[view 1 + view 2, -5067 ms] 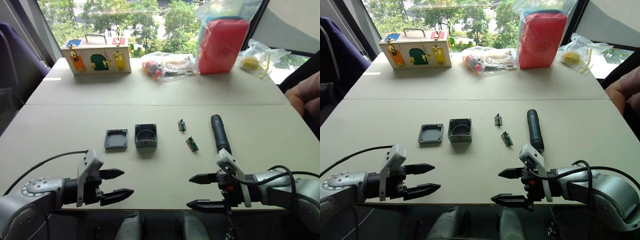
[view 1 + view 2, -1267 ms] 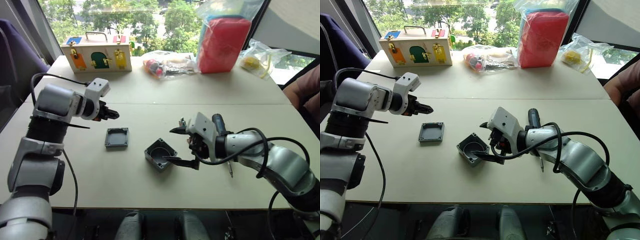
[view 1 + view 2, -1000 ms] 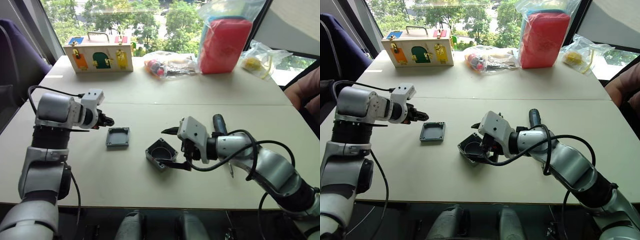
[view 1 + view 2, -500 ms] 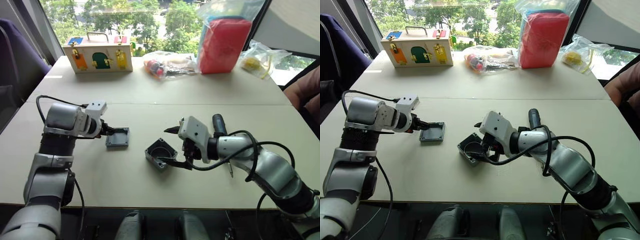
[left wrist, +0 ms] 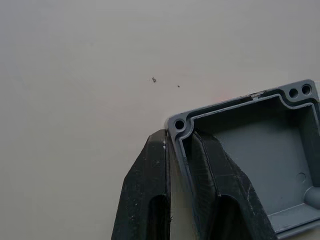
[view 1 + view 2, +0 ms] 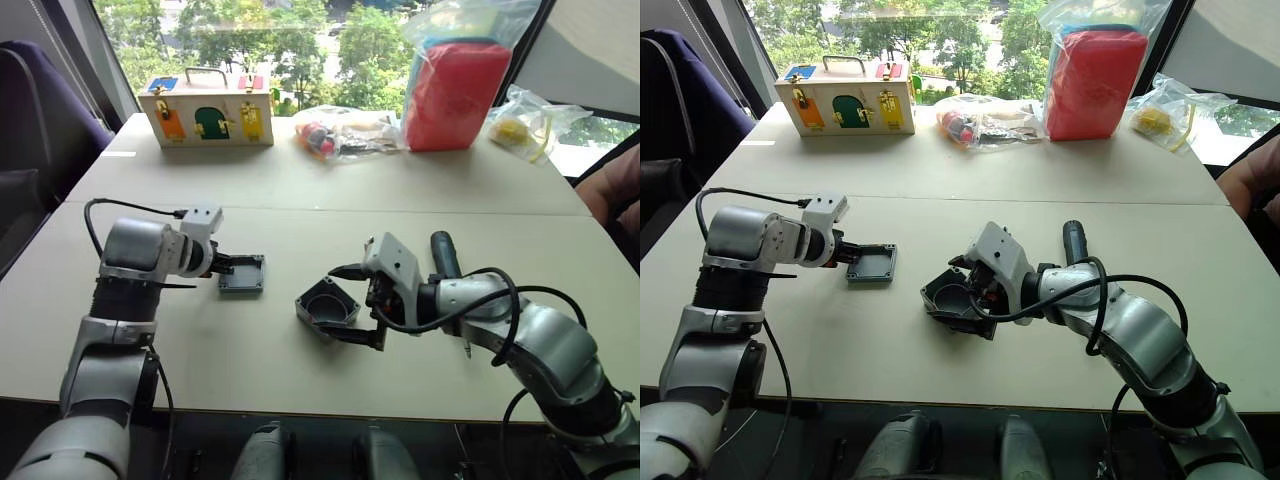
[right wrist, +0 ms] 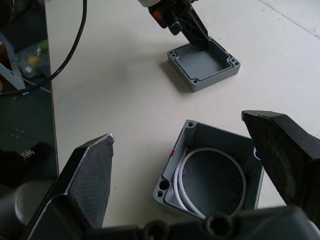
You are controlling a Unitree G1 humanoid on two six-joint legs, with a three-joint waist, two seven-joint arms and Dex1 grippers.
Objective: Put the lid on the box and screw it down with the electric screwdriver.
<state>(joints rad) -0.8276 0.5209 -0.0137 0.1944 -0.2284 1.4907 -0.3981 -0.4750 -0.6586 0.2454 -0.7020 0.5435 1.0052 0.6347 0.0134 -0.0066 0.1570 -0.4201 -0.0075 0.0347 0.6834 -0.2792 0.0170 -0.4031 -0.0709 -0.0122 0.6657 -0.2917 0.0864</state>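
Observation:
The lid [image 6: 243, 273] lies hollow side up on the table, left of centre. My left gripper [image 5: 177, 137] is shut on its left wall, one finger inside the rim and one outside. The box [image 6: 328, 303] sits to the lid's right, open side up and turned cornerwise, with a white ring inside [image 7: 210, 175]. My right gripper [image 7: 177, 130] is open, one finger on each side of the box with a gap to each. The electric screwdriver [image 6: 443, 253] lies on the table behind my right forearm, partly hidden by it.
A wooden box with coloured doors [image 6: 207, 108], clear bags of small parts [image 6: 340, 130] and a red pack in a bag [image 6: 455, 85] line the far side of the table. A person's hand [image 6: 615, 195] rests at the right edge.
My left gripper came down to the lid and shut on its rim. My right gripper stays open around the box.

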